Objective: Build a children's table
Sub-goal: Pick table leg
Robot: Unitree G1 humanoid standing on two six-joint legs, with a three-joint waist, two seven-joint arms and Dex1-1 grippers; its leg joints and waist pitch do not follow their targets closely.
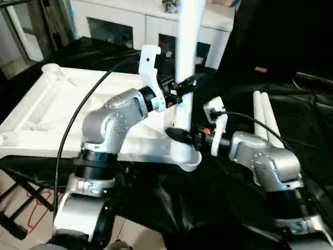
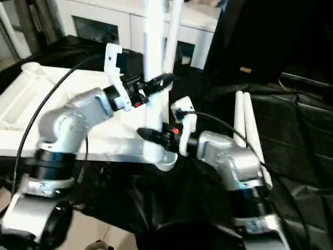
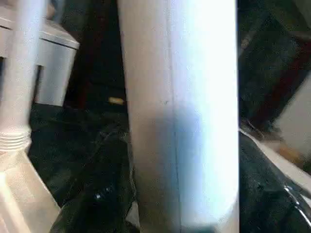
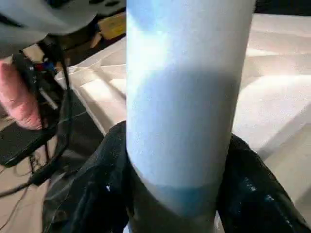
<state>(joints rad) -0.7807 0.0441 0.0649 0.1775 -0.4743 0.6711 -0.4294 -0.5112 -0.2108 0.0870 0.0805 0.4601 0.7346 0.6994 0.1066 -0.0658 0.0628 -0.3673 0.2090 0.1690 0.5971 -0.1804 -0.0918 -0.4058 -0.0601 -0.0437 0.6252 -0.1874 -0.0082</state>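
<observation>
Head stereo pair looks fwd/down over both forearms; wrist cams sit v. close to upright leg [image 1: 186, 78], facing it from opposite sides.

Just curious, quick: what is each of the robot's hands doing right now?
Left hand: closed around the upright white leg, higher up.
Right hand: closed around the same leg, just above the tabletop corner socket.
</observation>
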